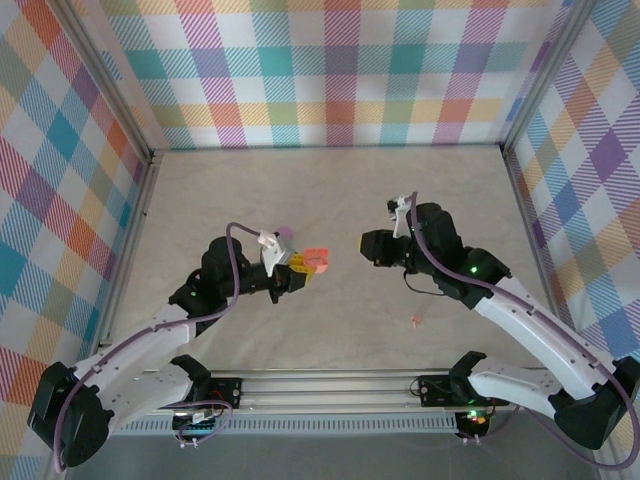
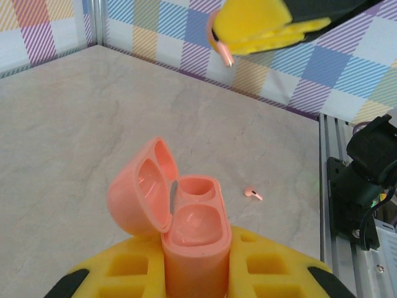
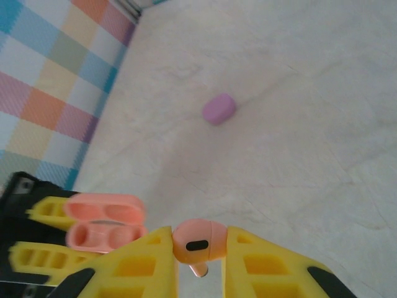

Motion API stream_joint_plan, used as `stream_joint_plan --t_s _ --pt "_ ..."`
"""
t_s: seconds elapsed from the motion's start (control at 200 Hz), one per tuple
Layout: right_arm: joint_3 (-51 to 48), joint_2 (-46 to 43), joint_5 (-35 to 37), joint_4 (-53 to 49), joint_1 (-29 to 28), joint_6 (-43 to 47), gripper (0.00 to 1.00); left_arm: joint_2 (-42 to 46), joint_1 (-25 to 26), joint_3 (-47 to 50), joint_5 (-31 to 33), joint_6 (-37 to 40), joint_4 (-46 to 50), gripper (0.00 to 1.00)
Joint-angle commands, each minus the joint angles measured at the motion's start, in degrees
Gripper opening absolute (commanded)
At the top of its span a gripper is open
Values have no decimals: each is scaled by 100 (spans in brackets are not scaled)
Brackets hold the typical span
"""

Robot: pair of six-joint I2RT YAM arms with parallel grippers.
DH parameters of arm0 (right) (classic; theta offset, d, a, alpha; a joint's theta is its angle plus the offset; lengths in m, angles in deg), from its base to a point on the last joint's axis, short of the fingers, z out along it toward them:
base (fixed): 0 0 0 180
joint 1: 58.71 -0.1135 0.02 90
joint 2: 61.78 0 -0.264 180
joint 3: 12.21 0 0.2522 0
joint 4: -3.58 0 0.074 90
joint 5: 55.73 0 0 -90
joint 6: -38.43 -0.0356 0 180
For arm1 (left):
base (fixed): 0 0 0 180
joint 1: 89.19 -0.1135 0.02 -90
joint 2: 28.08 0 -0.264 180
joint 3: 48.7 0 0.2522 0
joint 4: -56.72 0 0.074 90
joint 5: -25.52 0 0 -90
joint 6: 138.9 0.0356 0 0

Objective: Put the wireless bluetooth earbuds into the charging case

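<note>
Left wrist view: an open salmon charging case [image 2: 193, 223] is clamped upright between the yellow fingers of the left gripper [image 2: 195, 270], its lid swung back and both wells seen empty.
One salmon-orange earbud [image 3: 198, 241] is pinched between the nearly closed fingers of the right gripper [image 3: 198, 249] and is held apart from the case, stem pointing down. A second salmon earbud [image 2: 252, 194] is seen lying on the table [image 2: 74, 124], near the case's right side. A small lilac case [image 3: 218, 108] is seen farther off on the table.
</note>
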Motion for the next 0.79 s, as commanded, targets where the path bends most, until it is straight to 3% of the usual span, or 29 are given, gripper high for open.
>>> stream_joint_plan --t_s 0.0,0.34,0.79 --pt "213 -10 -355 426 11 112 20 -196 128 -207 -20 -88 -661 0" --pt "390 447 -930 1165 9 -45 20 -1108 473 -521 408 -234 -1636 0" --pt "334 638 -1026 1578 4 -58 20 -1697 738 -524 1061 -536 -2729 0"
